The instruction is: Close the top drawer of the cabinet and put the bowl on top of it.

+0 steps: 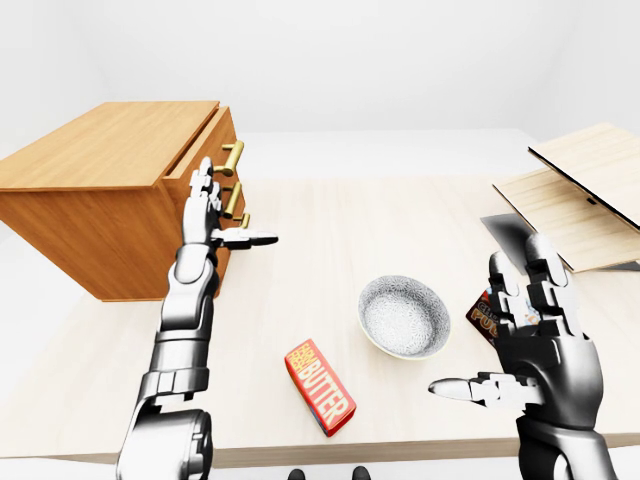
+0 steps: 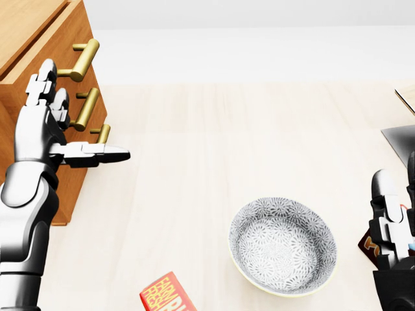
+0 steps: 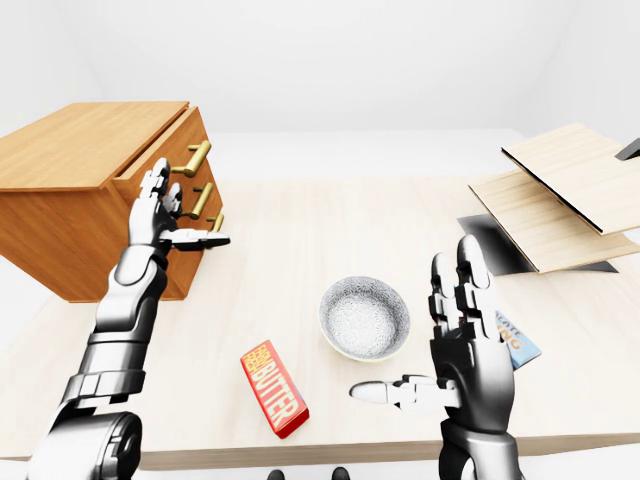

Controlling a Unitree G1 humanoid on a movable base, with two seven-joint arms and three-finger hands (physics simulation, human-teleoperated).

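Note:
A wooden cabinet [image 1: 100,165] stands at the left of the table in the left-eye view, with three brass handles down its face. Its top drawer [image 1: 213,135] sticks out a little from the front. My left hand [image 1: 232,208] is raised just before the lower handles, fingers [image 1: 202,185] upright and thumb pointing right, open and holding nothing. The grey patterned bowl [image 1: 404,316] sits upright on the table's middle, empty. To the bowl's right my right hand [image 1: 485,325] hovers open, clear of the rim.
A red butter box [image 1: 319,385] lies near the table's bottom edge, left of the bowl. A small packet [image 3: 520,342] lies behind my right hand. Light wooden boards [image 1: 585,190] and a dark grey sheet [image 1: 503,232] occupy the right side of the table [image 1: 330,225].

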